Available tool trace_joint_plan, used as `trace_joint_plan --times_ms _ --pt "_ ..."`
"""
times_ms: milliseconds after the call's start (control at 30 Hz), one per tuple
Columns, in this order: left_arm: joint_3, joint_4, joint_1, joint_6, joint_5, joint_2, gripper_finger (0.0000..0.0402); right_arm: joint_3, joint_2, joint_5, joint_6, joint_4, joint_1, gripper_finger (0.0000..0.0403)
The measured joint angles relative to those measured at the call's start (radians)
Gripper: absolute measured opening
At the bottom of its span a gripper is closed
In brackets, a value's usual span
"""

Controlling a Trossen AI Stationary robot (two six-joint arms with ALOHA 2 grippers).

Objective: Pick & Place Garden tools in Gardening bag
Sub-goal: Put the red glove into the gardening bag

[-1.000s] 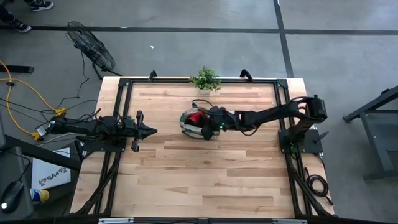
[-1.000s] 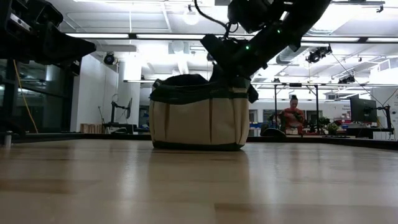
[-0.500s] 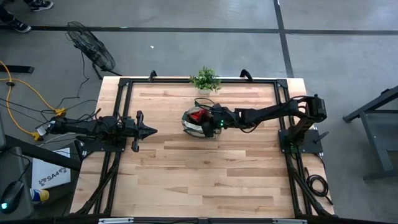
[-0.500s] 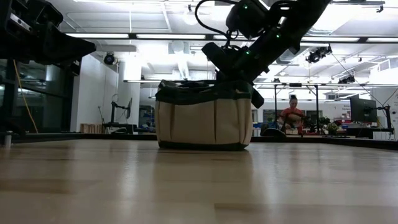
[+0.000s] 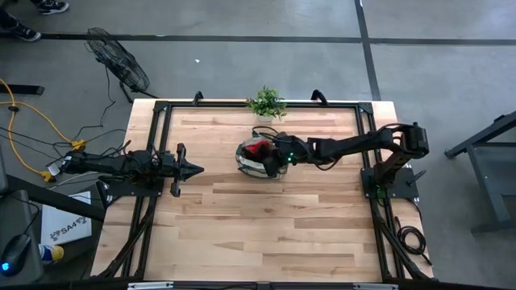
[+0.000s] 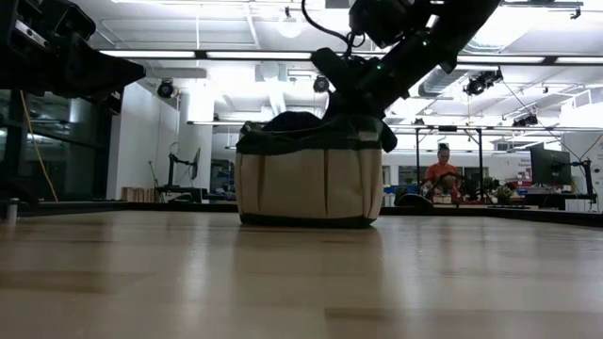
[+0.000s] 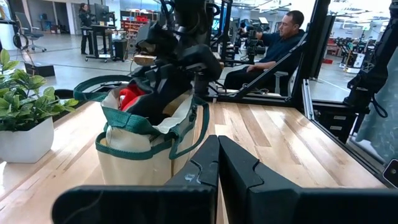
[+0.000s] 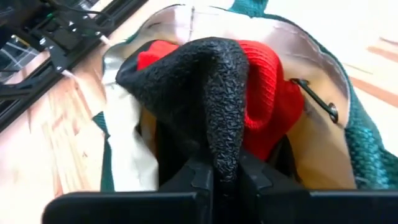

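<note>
The gardening bag (image 5: 256, 159), khaki with green trim, stands on its base at the middle of the table (image 5: 242, 234), slightly toward the far edge. My right gripper (image 5: 274, 158) reaches over its rim from the right, shut on a black glove (image 8: 205, 87) with a red cuff (image 8: 267, 99). The glove's black top shows above the rim (image 6: 294, 120). My left gripper (image 7: 217, 162) waits shut and level at the table's left, pointing at the bag (image 7: 149, 143). Other garden tools are hidden or out of view. My right gripper pinches a black, rough-textured part of the glove (image 8: 221, 155) between its two fingers. The fingers slant down from the table's right, over the bag's opening. The glove bulges up beyond the fingers, and its red cuff lies inside the bag.
A small potted plant (image 5: 267, 102) stands at the far edge, just behind the bag. A thin dark metal loop (image 8: 317, 99) lies against the bag's inner wall. Bare wood stretches toward the near edge. People sit in the room beyond the table (image 6: 441, 174).
The bag has slid slightly toward the table's right edge. The glove's black top sank below the bag's rim half a second ago and now shows above it again, with my right gripper still over the opening.
</note>
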Motion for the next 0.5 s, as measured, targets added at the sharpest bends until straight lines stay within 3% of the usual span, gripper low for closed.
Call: trace_joint_plan --times_ms 133,333,500 --pt "0.0 0.0 0.0 0.0 0.0 0.0 0.0 0.0 0.0 -0.019 -0.016 0.002 -0.001 0.0048" --pt "0.0 0.0 0.0 0.0 0.0 0.0 0.0 0.0 -0.001 -0.025 -0.013 0.001 -0.004 0.0142" --pt "0.0 0.0 0.0 0.0 0.0 0.0 0.0 0.0 -0.002 -0.099 -0.011 0.007 -0.025 0.0201"
